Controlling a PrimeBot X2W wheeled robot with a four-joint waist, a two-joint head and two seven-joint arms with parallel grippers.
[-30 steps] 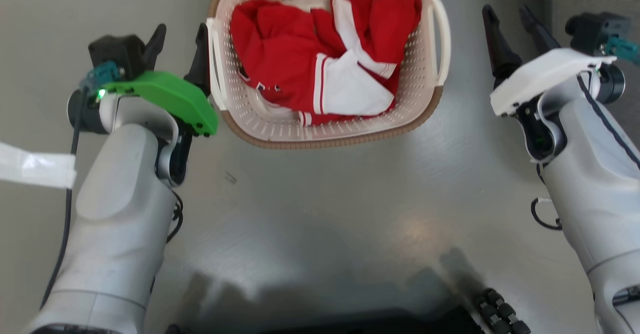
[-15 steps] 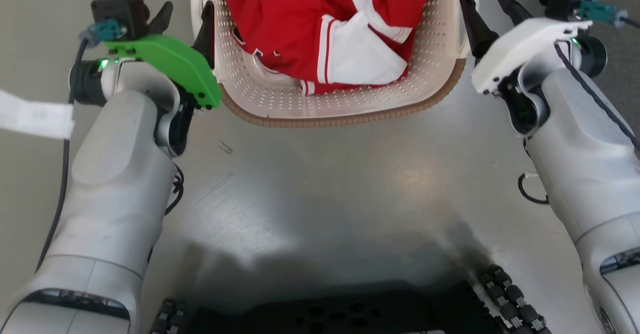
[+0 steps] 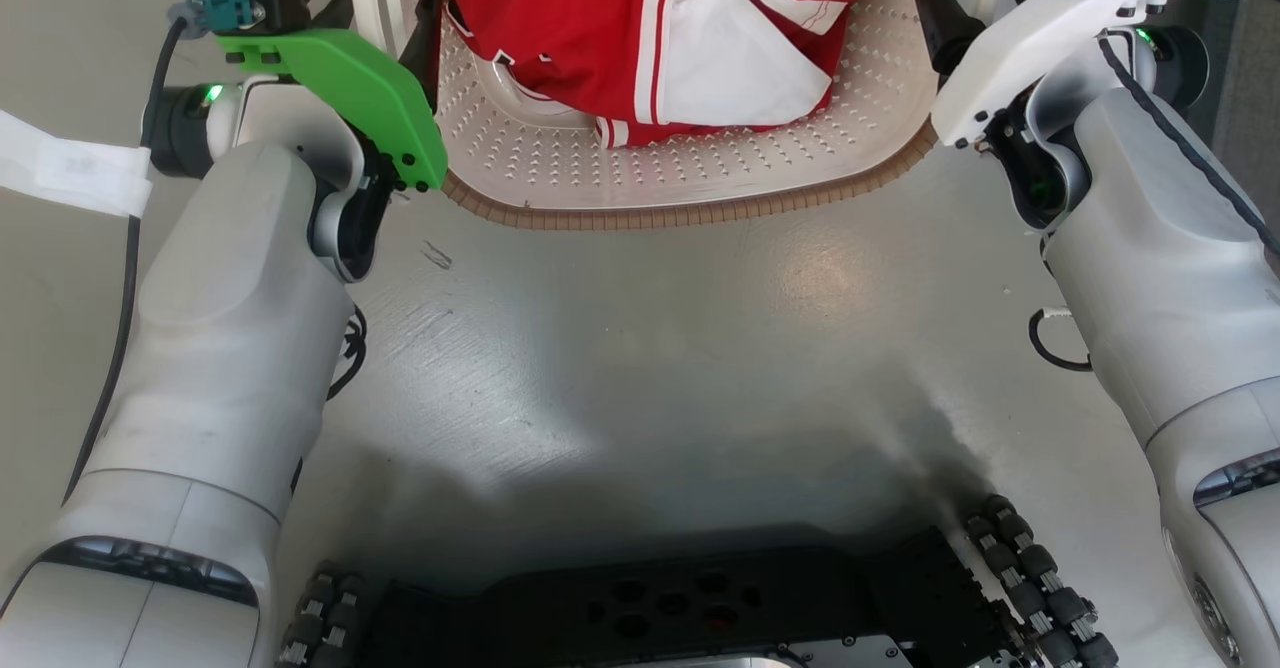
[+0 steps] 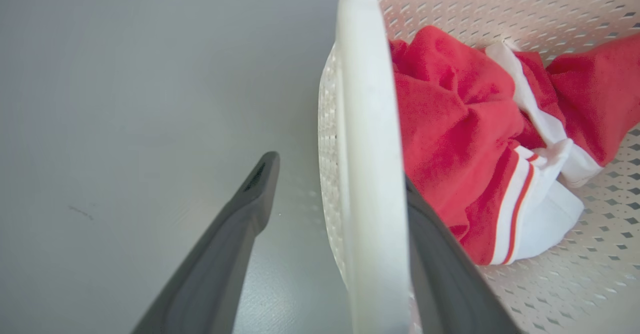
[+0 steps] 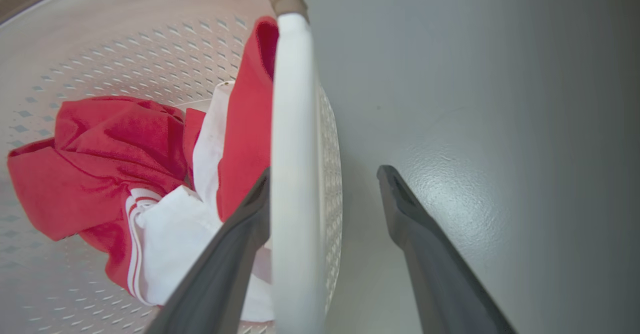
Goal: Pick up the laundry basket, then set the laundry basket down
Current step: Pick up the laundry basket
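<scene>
Small oval cream-white perforated plastic laundry basket with brown woven-look rim sits on grey floor, top centre of head view, red-and-white garment inside. Left tool spread wide, straddling left white handle: one finger outside with gap, other inside basket close against handle; nothing clamped. Right tool likewise open, astride right white handle, gripping nothing. Judged progress: approach done; closing on handles, lift and set-down all left.
</scene>
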